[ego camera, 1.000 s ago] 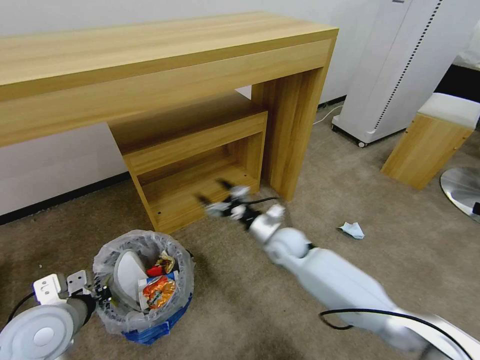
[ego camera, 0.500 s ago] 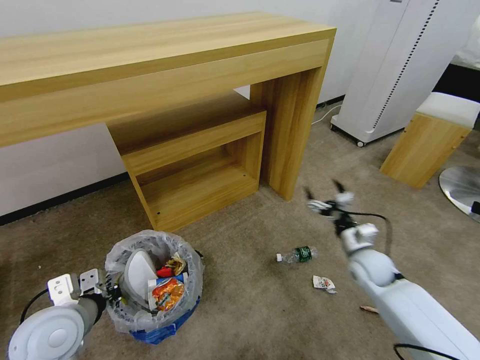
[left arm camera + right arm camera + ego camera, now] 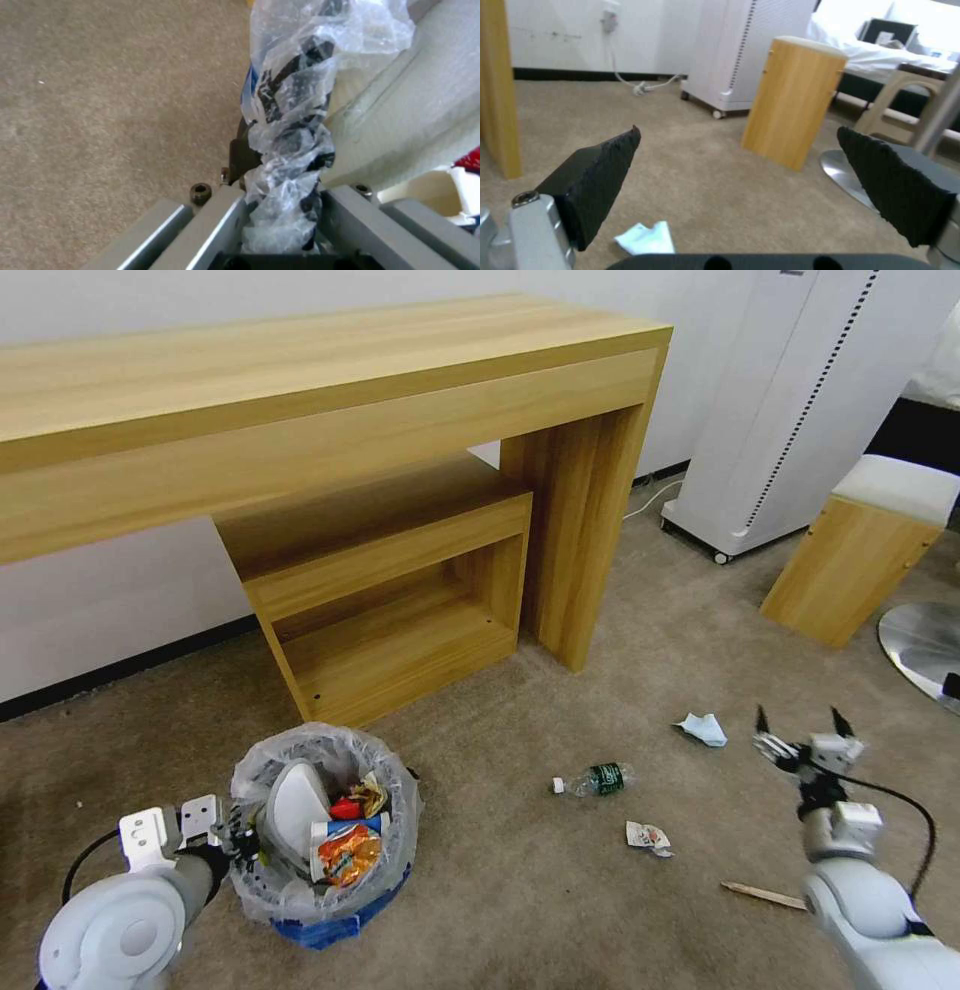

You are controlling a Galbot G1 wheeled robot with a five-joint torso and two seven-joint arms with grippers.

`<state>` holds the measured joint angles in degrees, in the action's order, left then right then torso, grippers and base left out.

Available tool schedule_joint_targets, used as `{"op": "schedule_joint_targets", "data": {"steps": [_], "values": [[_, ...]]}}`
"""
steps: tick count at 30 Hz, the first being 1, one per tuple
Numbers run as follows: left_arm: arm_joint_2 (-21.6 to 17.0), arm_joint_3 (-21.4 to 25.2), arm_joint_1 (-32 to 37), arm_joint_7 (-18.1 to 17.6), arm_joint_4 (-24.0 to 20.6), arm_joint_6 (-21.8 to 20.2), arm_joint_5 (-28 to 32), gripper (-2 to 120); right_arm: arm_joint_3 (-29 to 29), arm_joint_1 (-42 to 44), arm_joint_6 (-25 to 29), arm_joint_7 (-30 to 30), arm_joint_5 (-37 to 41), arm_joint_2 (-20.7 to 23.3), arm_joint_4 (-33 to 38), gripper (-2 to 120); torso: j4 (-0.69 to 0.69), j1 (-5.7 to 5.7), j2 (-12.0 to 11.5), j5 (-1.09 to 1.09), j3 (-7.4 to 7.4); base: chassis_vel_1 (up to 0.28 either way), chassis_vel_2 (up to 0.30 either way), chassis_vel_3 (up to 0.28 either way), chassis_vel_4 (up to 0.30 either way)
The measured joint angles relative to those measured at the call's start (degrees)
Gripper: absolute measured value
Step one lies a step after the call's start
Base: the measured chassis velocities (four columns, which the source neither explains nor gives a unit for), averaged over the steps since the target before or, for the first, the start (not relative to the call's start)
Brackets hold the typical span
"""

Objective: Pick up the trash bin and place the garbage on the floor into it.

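On beige carpet floor (image 3: 520,910) you have four loose items: one green-labelled clear bottle (image 3: 596,779), one crumpled white tissue (image 3: 703,729), one red-white wrapper (image 3: 648,837), one wooden stick (image 3: 765,896). Left tool (image 3: 232,838) clamps the bag-lined round blue trash bin (image 3: 325,830); right tool (image 3: 800,728) spread apart.

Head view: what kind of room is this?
Probably a bedroom or hotel-style room. A long wooden desk with a low shelf unit stands against the wall on beige carpet; the right wrist view shows a bed with white bedding behind a wooden stool.
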<state>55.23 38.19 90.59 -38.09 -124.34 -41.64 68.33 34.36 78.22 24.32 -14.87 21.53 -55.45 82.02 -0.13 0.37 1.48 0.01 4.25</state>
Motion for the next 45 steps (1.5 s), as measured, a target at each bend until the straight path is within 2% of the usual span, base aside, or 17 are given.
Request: {"op": "schedule_joint_targets", "data": {"steps": [4, 13, 27, 45], "values": [[-0.8, -1.1, -1.1, 0.0, 0.0, 0.0, 0.8, 0, 2.0, 2.2, 2.9, 0.8, -0.1, -1.7, -0.2, 100, 0.0, 0.0, 0.0, 0.01, 0.0, 0.0, 0.0, 0.0, 0.0], [-1.6, -2.0, -1.8, -1.4, 0.0, 0.3, 2.5, 0, 2.2, 2.3, 3.4, 1.1, 0.5, -2.1, 1.3, 100, 0.0, 0.0, 0.0, -0.01, 0.0, 0.0, 0.0, 0.0, 0.0], [-1.7, 0.8, 1.1, -1.5, -2.4, 0.4, 2.9, 0, -4.2, -0.9, 1.7, 0.7, -0.2, -5.6, 4.3, 100, 0.01, 0.01, 0.0, -0.01, 0.0, 0.0, 0.0, 0.0, 0.0], [-0.8, 0.4, 1.7, -1.8, -2.5, 0.4, 2.3, 0, -4.6, -0.3, 1.8, 1.3, 0.7, -4.8, 5.0, 100, 0.0, 0.0, 0.0, -0.02, 0.0, -0.031, -0.036, 0.029, 0.032]]}}
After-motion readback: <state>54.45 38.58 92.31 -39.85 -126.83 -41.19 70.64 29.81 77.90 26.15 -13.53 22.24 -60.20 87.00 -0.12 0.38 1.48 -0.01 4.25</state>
